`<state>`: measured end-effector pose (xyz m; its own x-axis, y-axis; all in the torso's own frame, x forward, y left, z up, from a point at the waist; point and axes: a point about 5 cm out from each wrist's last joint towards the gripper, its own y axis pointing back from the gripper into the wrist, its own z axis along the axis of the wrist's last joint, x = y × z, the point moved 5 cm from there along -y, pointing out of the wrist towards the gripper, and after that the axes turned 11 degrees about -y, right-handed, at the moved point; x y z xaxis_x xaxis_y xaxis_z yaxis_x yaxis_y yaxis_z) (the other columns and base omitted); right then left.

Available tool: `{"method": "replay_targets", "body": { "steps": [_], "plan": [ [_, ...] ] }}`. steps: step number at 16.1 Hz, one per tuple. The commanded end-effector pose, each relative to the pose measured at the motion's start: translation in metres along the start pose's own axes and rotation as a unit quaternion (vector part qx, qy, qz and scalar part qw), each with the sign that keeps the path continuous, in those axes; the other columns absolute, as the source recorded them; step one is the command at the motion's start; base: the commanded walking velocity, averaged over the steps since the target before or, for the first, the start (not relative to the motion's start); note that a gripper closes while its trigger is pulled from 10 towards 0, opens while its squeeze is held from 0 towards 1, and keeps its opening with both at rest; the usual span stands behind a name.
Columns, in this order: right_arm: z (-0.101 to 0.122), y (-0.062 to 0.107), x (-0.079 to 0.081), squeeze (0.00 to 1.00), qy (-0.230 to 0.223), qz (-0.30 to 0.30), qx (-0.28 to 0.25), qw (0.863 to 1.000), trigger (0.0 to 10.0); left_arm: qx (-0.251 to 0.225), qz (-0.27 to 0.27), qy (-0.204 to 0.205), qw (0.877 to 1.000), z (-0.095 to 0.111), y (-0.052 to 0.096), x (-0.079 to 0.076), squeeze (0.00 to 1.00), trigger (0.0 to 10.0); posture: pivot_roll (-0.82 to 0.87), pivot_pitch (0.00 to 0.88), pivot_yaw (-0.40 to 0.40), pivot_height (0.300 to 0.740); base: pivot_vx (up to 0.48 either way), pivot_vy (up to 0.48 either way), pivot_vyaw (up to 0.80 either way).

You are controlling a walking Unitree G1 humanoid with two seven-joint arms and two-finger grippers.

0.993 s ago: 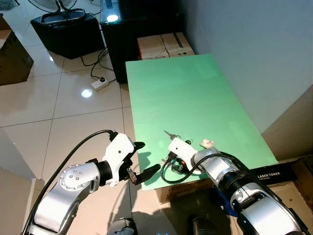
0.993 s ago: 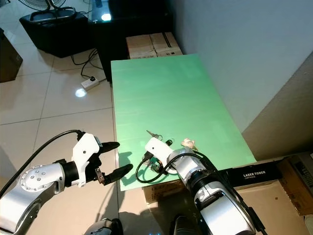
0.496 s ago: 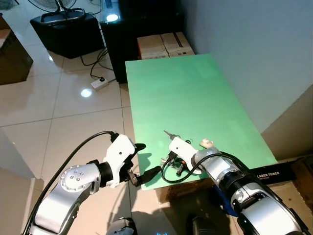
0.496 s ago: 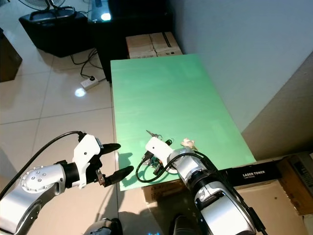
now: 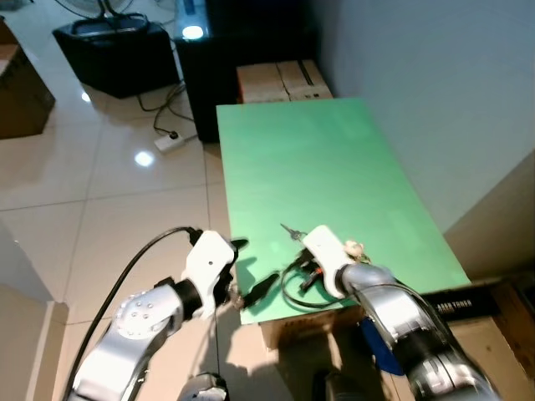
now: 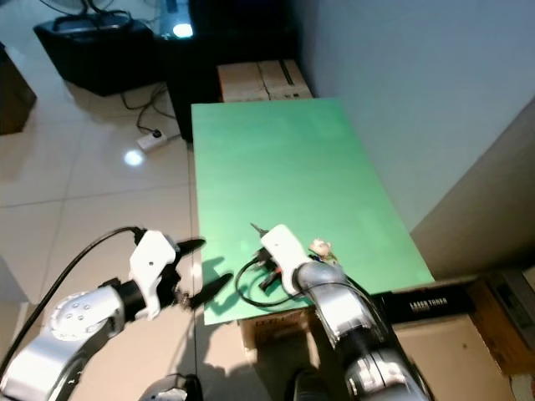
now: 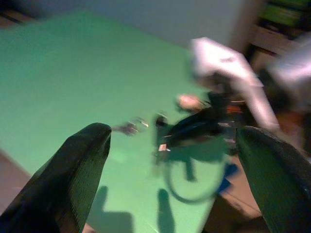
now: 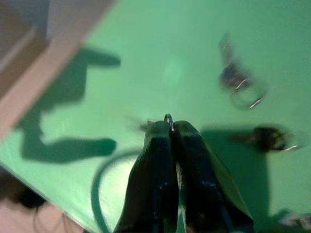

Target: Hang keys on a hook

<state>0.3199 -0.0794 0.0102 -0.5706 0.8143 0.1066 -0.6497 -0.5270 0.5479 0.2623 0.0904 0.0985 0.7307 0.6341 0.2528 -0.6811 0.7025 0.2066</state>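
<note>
Keys (image 8: 237,80) (blurred, silvery rings), right claw (image 8: 170,127) beside.

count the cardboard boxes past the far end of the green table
1, on the floor against the table's far edge. The green table may hide more.

home room | tiled floor (image 5: 100,184) | cardboard boxes (image 5: 280,80) | fan (image 5: 100,17)

Matt green table top (image 5: 334,159); glossy tiled floor (image 5: 100,192); metal keys (image 8: 238,80).
</note>
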Motion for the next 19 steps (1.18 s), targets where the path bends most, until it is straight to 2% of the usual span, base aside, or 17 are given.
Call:
{"method": "replay_targets", "body": {
  "steps": [1, 3, 5, 7, 8, 10, 12, 16, 17, 18, 19],
  "plan": [
    [0.018, 0.007, -0.002, 0.00, -0.003, -0.017, -0.050, 0.999, 0.0, 0.001, 0.033, -0.011, 0.999, -0.001, 0.001, 0.008, 0.00, 10.0, 0.01, 0.010, 0.030, 0.740, 0.000, 0.000, 0.00],
    [0.041, 0.024, -0.004, 0.00, 0.008, -0.061, -0.129, 0.990, 0.0, -0.016, 0.090, -0.009, 0.996, 0.005, 0.000, 0.022, 0.00, 10.0, 0.00, 0.000, 0.039, 0.740, 0.000, 0.000, 0.00],
    [0.054, 0.042, -0.007, 0.00, 0.011, -0.104, -0.185, 0.977, 0.0, -0.031, 0.131, -0.008, 0.991, 0.010, -0.003, 0.031, 0.00, 10.0, -0.02, 0.000, 0.043, 0.740, 0.000, 0.000, 0.00],
    [0.060, 0.059, -0.013, 0.00, -0.004, -0.153, -0.225, 0.962, 0.0, -0.040, 0.156, -0.006, 0.987, 0.013, -0.004, 0.035, 0.00, 10.0, -0.02, 0.000, 0.046, 0.740, 0.000, 0.000, 0.00],
    [0.062, 0.071, -0.020, 0.00, -0.009, -0.193, -0.247, 0.949, 0.0, -0.047, 0.168, -0.003, 0.985, 0.015, -0.004, 0.036, 0.00, 10.0, -0.03, 0.000, 0.050, 0.740, 0.000, 0.000, 0.00],
    [0.064, 0.092, -0.031, 0.00, 0.011, -0.259, -0.283, 0.923, 0.0, -0.054, 0.171, 0.003, 0.984, 0.016, -0.002, 0.034, 0.00, 10.0, -0.02, 0.000, 0.054, 0.740, 0.000, 0.000, 0.00],
    [0.068, 0.108, -0.038, 0.00, 0.026, -0.300, -0.308, 0.902, 0.0, -0.063, 0.172, 0.007, 0.983, 0.019, -0.001, 0.035, 0.00, 10.0, -0.02, 0.000, 0.057, 0.740, 0.000, 0.000, 0.00],
    [0.070, 0.115, -0.041, 0.00, 0.035, -0.320, -0.320, 0.891, 0.0, -0.076, 0.168, 0.008, 0.983, 0.023, 0.000, 0.037, 0.00, 10.0, -0.02, 0.000, 0.067, 0.740, 0.000, 0.000, 0.00],
    [0.073, 0.113, -0.035, 0.00, 0.034, -0.300, -0.328, 0.895, 0.0, -0.076, 0.168, 0.008, 0.983, 0.022, 0.000, 0.037, 0.00, 10.0, -0.02, 0.000, 0.071, 0.740, 0.000, 0.000, 0.00],
    [0.076, 0.112, -0.029, 0.00, 0.049, -0.292, -0.326, 0.898, 3.3, -0.076, 0.170, 0.007, 0.982, 0.022, 0.000, 0.037, 0.00, 10.0, -0.02, 0.000, 0.071, 0.740, 0.000, 0.000, 0.00],
    [0.078, 0.112, -0.029, 0.00, 0.010, -0.284, -0.335, 0.898, 10.0, -0.076, 0.176, 0.007, 0.981, 0.022, 0.001, 0.038, 0.00, 10.0, -0.03, 0.000, 0.072, 0.740, 0.000, 0.000, 0.00]
  ]
}}
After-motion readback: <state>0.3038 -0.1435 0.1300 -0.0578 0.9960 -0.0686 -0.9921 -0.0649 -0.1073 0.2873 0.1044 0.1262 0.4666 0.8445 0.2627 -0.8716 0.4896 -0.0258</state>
